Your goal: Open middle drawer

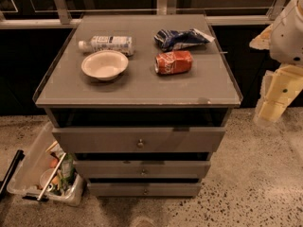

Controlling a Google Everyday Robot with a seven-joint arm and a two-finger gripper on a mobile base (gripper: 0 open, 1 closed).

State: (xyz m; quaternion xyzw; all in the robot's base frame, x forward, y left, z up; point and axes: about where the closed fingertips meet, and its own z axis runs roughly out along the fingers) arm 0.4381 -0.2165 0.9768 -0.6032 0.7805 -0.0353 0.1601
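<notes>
The grey cabinet has three drawer fronts stacked below its top. The middle drawer [142, 169] is the low, wide grey panel with a tiny round knob [143, 171] at its centre. No tray shows behind its front. Above it is the taller drawer front [138, 139] with a bigger knob. Below it is the shortest front [144, 189]. My arm hangs at the right edge of the view. Its pale yellow gripper [271, 109] points down beside the cabinet's right side, higher than the cabinet top and well apart from the middle drawer's knob.
On the cabinet top [137, 86] lie a white bowl [104, 64], a plastic bottle [108, 44] on its side, a crushed orange can [173, 62] and a blue chip bag [181, 38]. A clear bin [33, 171] of items stands on the speckled floor at the left.
</notes>
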